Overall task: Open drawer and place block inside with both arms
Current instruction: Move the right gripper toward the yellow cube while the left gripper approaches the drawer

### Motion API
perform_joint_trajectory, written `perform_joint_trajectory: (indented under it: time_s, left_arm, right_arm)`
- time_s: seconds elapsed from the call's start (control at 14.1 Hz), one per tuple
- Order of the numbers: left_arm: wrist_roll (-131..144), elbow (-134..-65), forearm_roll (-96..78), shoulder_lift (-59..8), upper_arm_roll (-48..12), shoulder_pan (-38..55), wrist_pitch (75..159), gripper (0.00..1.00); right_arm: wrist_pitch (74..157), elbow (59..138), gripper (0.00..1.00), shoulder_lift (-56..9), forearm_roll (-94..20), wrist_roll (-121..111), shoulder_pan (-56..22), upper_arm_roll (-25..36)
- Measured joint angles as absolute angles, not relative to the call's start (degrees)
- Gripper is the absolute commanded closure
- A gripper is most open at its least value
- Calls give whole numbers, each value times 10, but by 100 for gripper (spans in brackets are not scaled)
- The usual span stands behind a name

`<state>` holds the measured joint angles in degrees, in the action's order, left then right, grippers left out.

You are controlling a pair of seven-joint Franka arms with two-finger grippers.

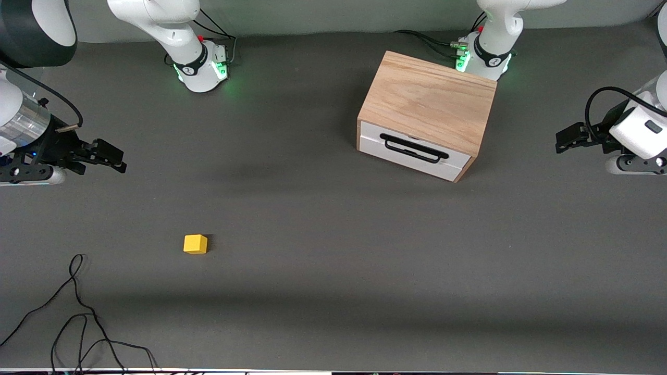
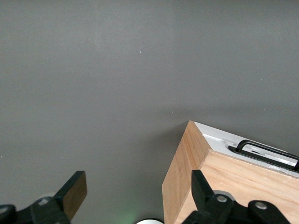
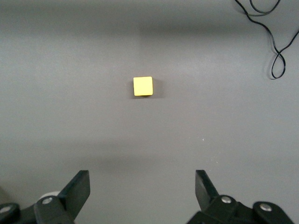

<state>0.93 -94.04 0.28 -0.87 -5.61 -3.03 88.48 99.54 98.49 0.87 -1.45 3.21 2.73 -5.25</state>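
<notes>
Two claws spread, empty: left claw beside drawer; right claw over table; no legible writing.

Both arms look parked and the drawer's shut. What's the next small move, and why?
Probably bring the left end effector, open and empty near the left arm's end of the table, over to the black handle of the drawer. The drawer is closed, so the block has nowhere to go. The right end effector, also open, can wait.
</notes>
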Motion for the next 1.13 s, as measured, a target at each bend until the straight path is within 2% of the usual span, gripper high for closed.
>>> perform_joint_trajectory:
  time_s: [0.78,1.13]
  left_arm:
    - [9,-940,3,-9,-56,-30,885,0]
    - [10,-936,2,-9,-74,-23,880,0]
  right_arm:
    - [996,981,0,-2,-14,26,28,-50]
    - [1032,982,0,-43,-8,20,28,-49]
